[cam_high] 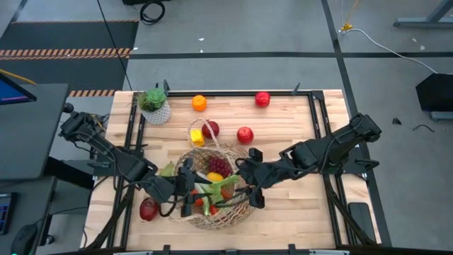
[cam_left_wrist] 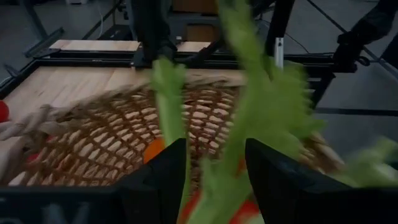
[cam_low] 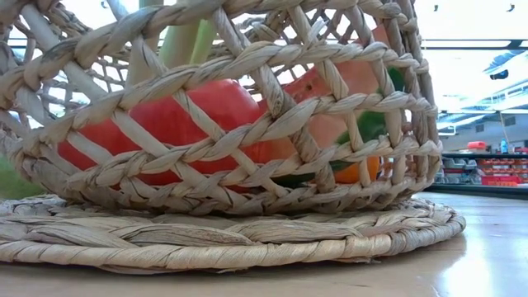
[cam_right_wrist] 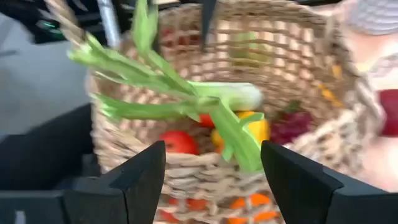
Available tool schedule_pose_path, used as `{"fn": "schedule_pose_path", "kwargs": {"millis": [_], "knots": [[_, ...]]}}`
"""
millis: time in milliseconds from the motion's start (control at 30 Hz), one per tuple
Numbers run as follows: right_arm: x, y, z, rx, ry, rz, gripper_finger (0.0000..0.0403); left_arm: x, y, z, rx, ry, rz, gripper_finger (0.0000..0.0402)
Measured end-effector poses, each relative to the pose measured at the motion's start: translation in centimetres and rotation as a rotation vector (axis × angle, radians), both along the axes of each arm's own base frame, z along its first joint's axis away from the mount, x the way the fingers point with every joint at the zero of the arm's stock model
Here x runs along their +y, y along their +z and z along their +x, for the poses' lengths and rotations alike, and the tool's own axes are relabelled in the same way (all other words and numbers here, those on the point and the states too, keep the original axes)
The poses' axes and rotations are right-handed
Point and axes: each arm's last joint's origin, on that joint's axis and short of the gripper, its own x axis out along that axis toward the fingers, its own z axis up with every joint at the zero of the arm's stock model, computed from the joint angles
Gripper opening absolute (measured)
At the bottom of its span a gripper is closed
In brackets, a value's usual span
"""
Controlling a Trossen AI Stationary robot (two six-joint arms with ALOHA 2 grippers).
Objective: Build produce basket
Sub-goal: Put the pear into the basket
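The tan wicker basket (cam_high: 212, 222) stands at the table's near middle and fills the low view (cam_low: 247, 198). In it lie red fruits (cam_low: 177, 120), purple grapes (cam_high: 219, 166), a lemon (cam_high: 214, 177) and a leek (cam_high: 216, 191). The leek's white end (cam_right_wrist: 239, 96) rests on the other produce, and its green leaves (cam_left_wrist: 261, 106) reach toward the right rim. My left gripper (cam_high: 189, 195) is at the leek over the basket's left rim, with the leaves between its fingers (cam_left_wrist: 216, 183). My right gripper (cam_high: 250, 190) is open at the right rim, its fingers (cam_right_wrist: 213, 177) apart before the basket wall. My left gripper's fingers (cam_left_wrist: 165, 180) stand on either side of the leek's green leaves (cam_left_wrist: 214, 186), coming level from the table's left. I cannot tell whether they touch the leaves.
On the table lie an orange (cam_high: 199, 103), red apples (cam_high: 262, 98) (cam_high: 245, 134) (cam_high: 210, 129) and a yellow block-shaped thing beyond the basket. Another red apple (cam_high: 148, 209) lies at its near left. A potted plant (cam_high: 155, 106) stands far left.
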Motion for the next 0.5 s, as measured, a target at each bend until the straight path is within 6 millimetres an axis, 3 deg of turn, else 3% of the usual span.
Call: {"fn": "schedule_pose_path", "kwargs": {"millis": [367,500], "knots": [[1.9,-3.4,-1.3,0.075,0.009,-0.079,0.0257,-0.9,0.2,-0.5,-0.022,-0.041,0.004,0.0172],[2.6,-3.5,-1.7,0.074,-0.004,-0.085,0.0252,-1.3,0.3,-0.9,-0.026,-0.073,0.039,0.0172]]}}
